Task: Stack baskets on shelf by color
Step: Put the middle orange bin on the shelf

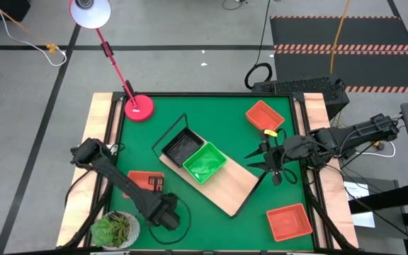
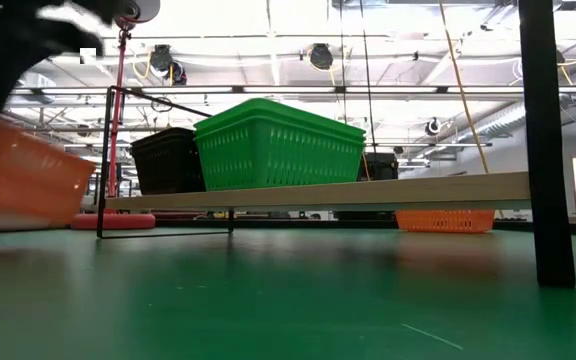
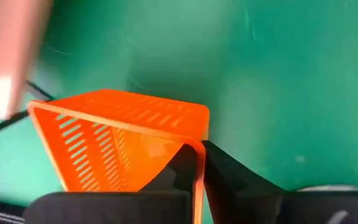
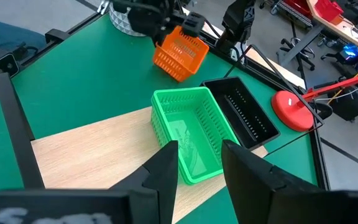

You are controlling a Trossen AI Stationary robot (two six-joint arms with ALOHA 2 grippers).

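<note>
Left end effector (image 3: 194, 171) clamped on the wall of an orange basket (image 3: 117, 146) near the tabletop's (image 1: 261, 219) left edge for carrying to the shelf (image 1: 236, 185); right end effector (image 4: 201, 158) apart, waiting over the shelf.

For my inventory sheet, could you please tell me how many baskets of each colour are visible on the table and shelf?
Red-orange plastic mesh baskets: 3
Bright green plastic mesh baskets: 1
Black plastic mesh baskets: 1
Total: 5 visible; whether more sit nested inside these cannot be told.
</note>
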